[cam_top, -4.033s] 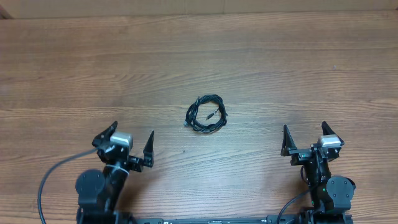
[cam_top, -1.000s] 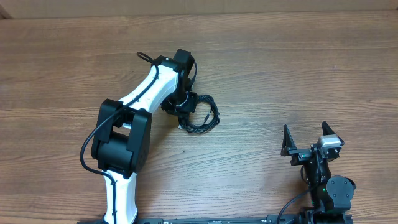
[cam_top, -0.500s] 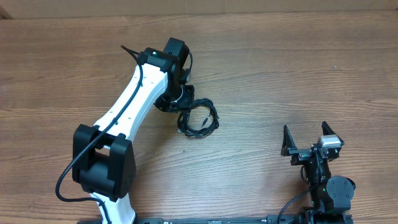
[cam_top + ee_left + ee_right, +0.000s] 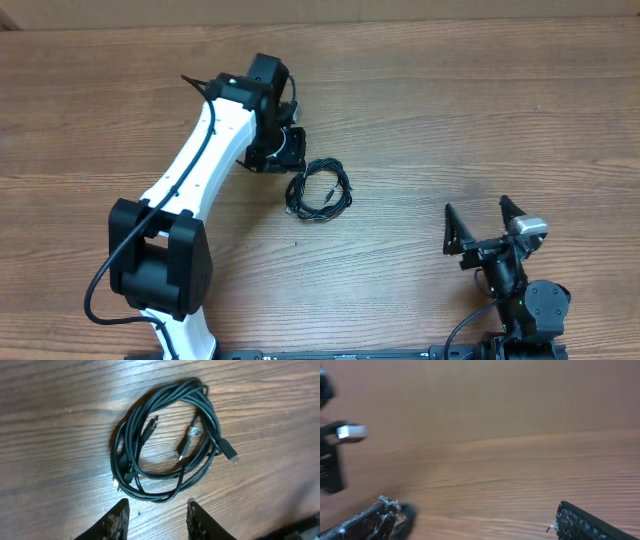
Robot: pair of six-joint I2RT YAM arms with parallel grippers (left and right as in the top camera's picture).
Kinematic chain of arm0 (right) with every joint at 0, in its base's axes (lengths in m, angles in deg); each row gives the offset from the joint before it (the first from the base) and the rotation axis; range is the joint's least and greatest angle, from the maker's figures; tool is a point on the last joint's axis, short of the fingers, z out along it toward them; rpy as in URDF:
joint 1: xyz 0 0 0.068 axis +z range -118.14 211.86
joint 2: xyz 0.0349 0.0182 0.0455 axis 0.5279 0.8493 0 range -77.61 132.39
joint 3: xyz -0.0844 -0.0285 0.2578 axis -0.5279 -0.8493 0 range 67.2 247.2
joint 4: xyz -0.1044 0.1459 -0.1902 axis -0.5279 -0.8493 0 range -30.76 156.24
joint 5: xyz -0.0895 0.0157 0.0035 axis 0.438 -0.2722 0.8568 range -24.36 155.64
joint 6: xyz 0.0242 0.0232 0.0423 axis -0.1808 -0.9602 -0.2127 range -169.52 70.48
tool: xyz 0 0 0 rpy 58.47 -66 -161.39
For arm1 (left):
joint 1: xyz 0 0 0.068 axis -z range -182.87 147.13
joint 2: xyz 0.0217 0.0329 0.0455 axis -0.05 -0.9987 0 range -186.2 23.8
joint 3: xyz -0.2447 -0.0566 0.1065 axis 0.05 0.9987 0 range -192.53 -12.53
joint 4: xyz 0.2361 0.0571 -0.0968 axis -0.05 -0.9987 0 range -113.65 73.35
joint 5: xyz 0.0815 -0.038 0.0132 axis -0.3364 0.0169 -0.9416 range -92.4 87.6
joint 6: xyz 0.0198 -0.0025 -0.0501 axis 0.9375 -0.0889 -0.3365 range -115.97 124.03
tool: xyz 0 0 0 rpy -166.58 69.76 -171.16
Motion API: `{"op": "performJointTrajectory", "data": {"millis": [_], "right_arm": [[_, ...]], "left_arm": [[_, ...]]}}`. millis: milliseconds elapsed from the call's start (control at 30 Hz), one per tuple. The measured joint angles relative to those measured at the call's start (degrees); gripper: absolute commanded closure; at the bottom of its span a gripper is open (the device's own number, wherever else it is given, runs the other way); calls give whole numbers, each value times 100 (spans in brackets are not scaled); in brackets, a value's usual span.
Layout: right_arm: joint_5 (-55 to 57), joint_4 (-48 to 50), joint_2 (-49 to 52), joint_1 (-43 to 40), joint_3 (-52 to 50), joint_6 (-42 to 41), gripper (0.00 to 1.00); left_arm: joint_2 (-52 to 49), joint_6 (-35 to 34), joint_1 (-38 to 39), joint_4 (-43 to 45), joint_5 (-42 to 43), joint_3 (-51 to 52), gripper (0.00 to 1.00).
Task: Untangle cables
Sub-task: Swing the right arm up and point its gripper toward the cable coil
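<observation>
Cables (image 4: 120,455) in loose black coil, plug tips (image 4: 234,459) seemingly silvery, left tool (image 4: 157,520), right tool (image 4: 478,223) spread

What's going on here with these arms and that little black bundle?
The left gripper is stretched out over the wooden table. It is open and sits just beside a small coil of cables, gripping nothing yet. The right gripper sits open near its base, far from the coil. The cables lie looped together, not yet untangled.

Overhead faces down on the brown wooden table (image 4: 480,110); left wrist shares its coiled black cables (image 4: 122,450) close-up; right wrist skims low.
</observation>
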Motion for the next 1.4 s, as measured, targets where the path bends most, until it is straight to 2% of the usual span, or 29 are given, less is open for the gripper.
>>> {"op": "performJointTrajectory", "data": {"millis": [167, 267, 400, 433, 500, 633, 667, 767, 833, 967, 1133, 1400], "right_arm": [[-855, -518, 479, 0, 151, -199, 0], [-1226, -1047, 1001, 2, 772, -328, 0], [-1663, -2022, 2262, 2, 2374, -411, 0], [-1788, -2684, 3121, 2, 3204, -413, 0], [-1886, -3646, 3917, 2, 3995, -452, 0], [-2256, -4529, 5525, 7, 5364, -479, 0], [-2435, -4538, 5842, 7, 5567, -490, 5], [-3005, -4376, 6655, 28, 5731, -527, 27], [-3187, -4378, 7025, 96, 5731, -553, 33], [-3300, -4382, 7563, 308, 5731, -581, 35], [-3276, -4380, 7589, 343, 5731, -693, 35], [-3211, -4332, 7589, 343, 5731, -704, 35]], "left_arm": [[0, 544, -254, -4, 236, 0, 61], [-4, 682, -341, -9, 229, 0, 63], [-22, 719, -372, -11, 229, 0, 65], [-31, 717, -385, -11, 229, 0, 64], [-44, 715, -393, -33, 227, 0, 62], [-48, 713, -396, -66, 227, 0, 60], [-48, 713, -396, -61, 229, 0, 60], [-55, 715, -396, -59, 208, 0, 60], [-61, 715, -396, -50, 140, 0, 60], [-72, 717, -396, 48, 11, 0, 64], [-81, 785, -431, 354, -7, 208, 64], [-109, 844, -684, 1421, 721, 1718, 66]]}}
